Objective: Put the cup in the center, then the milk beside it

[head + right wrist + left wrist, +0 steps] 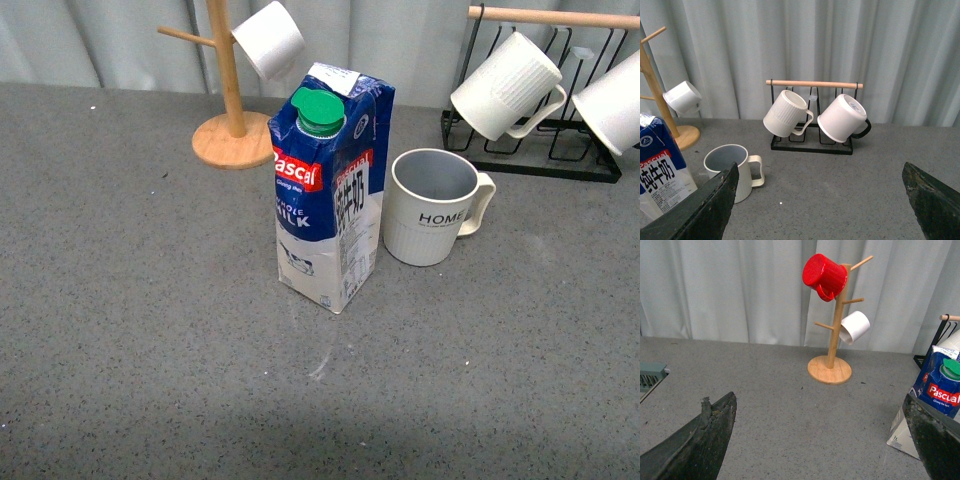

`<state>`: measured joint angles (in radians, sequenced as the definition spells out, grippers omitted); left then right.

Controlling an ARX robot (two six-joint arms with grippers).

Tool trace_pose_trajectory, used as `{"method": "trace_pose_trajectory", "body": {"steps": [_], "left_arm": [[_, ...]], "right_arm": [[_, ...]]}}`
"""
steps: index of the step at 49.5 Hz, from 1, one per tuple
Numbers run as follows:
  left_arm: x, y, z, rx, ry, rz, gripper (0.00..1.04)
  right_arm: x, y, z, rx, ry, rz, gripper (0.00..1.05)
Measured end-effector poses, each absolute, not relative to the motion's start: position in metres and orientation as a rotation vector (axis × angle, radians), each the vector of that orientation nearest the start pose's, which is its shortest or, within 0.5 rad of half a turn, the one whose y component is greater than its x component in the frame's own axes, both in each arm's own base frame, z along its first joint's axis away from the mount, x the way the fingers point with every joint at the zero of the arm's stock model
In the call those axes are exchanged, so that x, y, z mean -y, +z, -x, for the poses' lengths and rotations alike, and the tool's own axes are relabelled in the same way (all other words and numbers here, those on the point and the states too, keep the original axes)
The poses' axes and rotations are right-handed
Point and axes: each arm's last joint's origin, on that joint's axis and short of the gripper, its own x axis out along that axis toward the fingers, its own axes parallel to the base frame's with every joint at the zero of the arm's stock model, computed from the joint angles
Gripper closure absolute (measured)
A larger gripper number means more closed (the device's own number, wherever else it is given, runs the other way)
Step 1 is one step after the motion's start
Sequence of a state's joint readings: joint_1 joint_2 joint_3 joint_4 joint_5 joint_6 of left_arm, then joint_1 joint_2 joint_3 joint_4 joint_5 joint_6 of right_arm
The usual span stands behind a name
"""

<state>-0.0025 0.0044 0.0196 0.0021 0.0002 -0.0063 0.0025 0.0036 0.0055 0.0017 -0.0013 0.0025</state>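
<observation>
milk and cup side by side on the worktop

milk point(330, 195) is seen standing upright near the middle of the grey worktop point(130, 330). the cup point(432, 206) is stood just beside it, a little further back, with its handle turned away from the carton. a small gap can be seen between them. both seem to be placed already, so little looks left to be done.

the cup is likely hard and breakable, and not very heavy since it looks empty. it would best be held by the rim or the body, gently. the milk is tall and could be tipped over easily. its sides are probably smooth and may give a bit when squeezed, so it should be held low around the middle.

the left end effector point(820, 440) is spread wide and nothing is held in it. the right end effector point(820, 200) is spread wide too, and is empty.

lots of open room is left at the front. behind, a wooden mug tree point(229, 90) and a black rack point(540, 140) with white mugs should be kept away from.
</observation>
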Motion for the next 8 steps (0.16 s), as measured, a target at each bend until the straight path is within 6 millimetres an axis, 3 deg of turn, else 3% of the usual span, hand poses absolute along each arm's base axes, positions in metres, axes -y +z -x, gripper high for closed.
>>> {"method": "trace_pose_trajectory", "body": {"steps": [8], "left_arm": [[0.0002,0.1701,-0.0967,0.017,-0.003,0.006,0.06]], "right_arm": [[-0.0003,0.1653,-0.0976,0.004,0.004,-0.002,0.09]]}}
